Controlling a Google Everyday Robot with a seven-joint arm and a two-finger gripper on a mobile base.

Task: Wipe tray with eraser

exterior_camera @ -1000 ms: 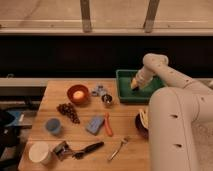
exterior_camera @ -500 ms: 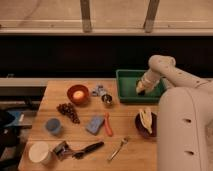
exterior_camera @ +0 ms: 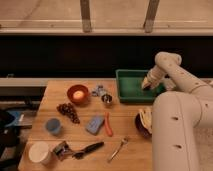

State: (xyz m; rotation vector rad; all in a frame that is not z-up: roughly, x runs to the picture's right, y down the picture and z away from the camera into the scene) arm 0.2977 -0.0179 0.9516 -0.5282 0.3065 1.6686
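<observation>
The green tray [exterior_camera: 129,86] sits at the back right of the wooden table. My gripper [exterior_camera: 145,86] reaches down over the tray's right half, its tip above the tray floor. It is shut. The eraser is hidden: I cannot make it out at the gripper tip or anywhere on the table. The white arm comes in from the right and arches over the tray's right rim.
Left of the tray are a small metal cup [exterior_camera: 106,98] and an orange bowl [exterior_camera: 78,94]. Further forward lie grapes [exterior_camera: 67,111], a blue cup [exterior_camera: 52,126], a blue-grey sponge [exterior_camera: 94,124], a white cup [exterior_camera: 39,151], a fork [exterior_camera: 118,148] and a dark bowl with bananas [exterior_camera: 144,122].
The gripper has moved to the right above the tray floor, from the middle toward the right side. Nothing else on the table has moved.
</observation>
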